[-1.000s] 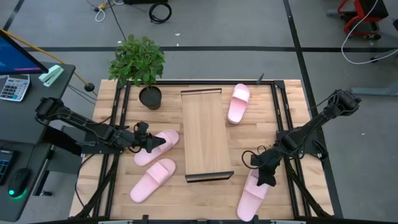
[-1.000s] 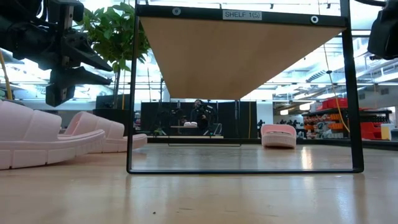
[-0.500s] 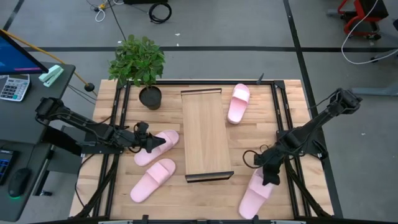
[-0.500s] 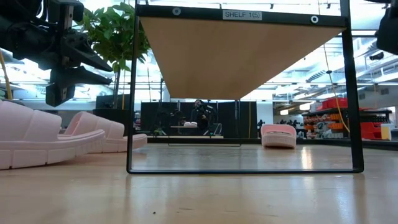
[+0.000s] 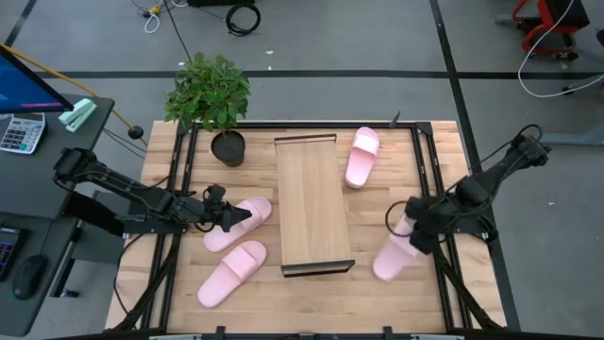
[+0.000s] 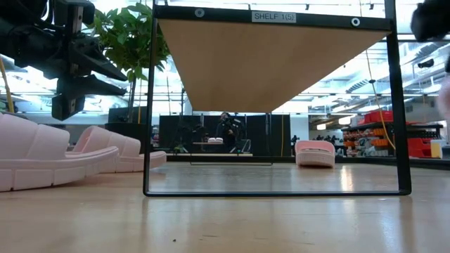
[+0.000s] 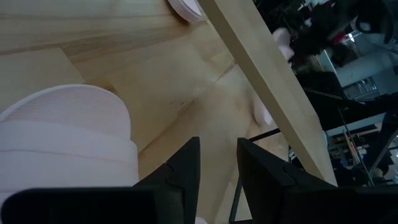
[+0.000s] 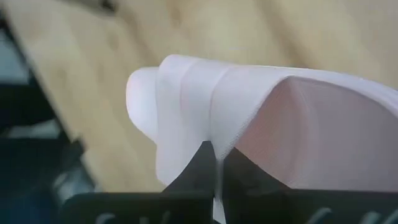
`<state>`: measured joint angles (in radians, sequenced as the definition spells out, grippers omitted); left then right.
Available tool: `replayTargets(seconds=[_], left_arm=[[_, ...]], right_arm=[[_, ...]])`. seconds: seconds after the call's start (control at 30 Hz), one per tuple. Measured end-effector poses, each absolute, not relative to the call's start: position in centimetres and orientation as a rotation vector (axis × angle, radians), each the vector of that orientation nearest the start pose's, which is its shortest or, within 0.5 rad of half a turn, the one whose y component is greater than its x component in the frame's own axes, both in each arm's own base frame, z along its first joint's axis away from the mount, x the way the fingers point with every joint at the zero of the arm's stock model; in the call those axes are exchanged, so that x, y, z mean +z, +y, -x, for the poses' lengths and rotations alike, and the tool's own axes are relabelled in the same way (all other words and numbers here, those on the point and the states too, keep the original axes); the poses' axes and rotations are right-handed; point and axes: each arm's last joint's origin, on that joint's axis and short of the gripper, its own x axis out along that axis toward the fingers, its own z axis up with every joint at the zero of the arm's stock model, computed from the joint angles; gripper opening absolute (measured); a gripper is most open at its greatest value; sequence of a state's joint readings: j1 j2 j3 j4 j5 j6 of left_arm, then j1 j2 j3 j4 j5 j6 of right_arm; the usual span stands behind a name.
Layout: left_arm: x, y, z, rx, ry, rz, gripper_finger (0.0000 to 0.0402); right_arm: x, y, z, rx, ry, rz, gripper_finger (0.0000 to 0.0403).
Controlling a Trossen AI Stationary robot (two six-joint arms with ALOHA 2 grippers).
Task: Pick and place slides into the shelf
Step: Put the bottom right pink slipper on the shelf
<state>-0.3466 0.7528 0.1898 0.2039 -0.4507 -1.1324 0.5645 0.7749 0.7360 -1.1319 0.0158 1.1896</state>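
Observation:
Several pale pink slides are in view. One (image 5: 361, 156) lies flat right of the shelf's far end, and two (image 5: 238, 223) (image 5: 231, 272) lie flat left of the shelf (image 5: 311, 203), a long light-wood board on black end rails. My right gripper (image 5: 416, 240), right of the shelf's near half, is shut on the last slide (image 5: 394, 255). My left gripper (image 5: 247, 215) hovers open over the upper left slide (image 7: 62, 140), which lies beside its fingers, not between them. My right gripper pinches the edge of the slide's wide strap (image 8: 211, 127) between its two fingers, which come from above and point steeply down. The slide hangs tilted below the fingers. In the low view it is a pink blur (image 6: 444, 105) well above the tabletop.
A potted plant (image 5: 209, 94) stands at the table's far left corner. Black frame rails (image 5: 429, 170) run along the table's sides. The shelf board (image 6: 274, 63) stands raised on its black end frame, with room under it.
My right gripper has risen, gone toward the far edge and tipped to point more steeply down, staying shut on the strap. Its slide, which lay flat at the near right, has come up off the table and now hangs tilted closer to the far edge.

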Motion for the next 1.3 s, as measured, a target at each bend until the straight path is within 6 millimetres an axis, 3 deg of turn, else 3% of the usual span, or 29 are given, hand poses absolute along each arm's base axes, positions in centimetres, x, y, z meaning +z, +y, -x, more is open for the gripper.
replayTargets(seconds=[0.4,0.87,1.07,1.3], left_arm=[[17.1,-4.1,-14.9,0.276,0.233,0.982,0.0112],[17.1,-4.0,-15.0,0.279,0.232,0.982,0.0110],[17.1,-4.0,-15.0,0.279,0.232,0.981,0.0111],[17.1,-4.0,-15.0,0.280,0.233,0.980,0.0111]], right_arm=[[30.9,2.6,-9.0,-0.570,0.946,-0.554,0.0007],[37.0,0.6,-10.8,-0.601,0.490,-0.579,0.0007],[38.3,0.5,-13.1,-0.485,0.321,-0.670,0.0007],[36.7,1.1,-16.9,-0.365,0.388,-0.750,0.0007]])
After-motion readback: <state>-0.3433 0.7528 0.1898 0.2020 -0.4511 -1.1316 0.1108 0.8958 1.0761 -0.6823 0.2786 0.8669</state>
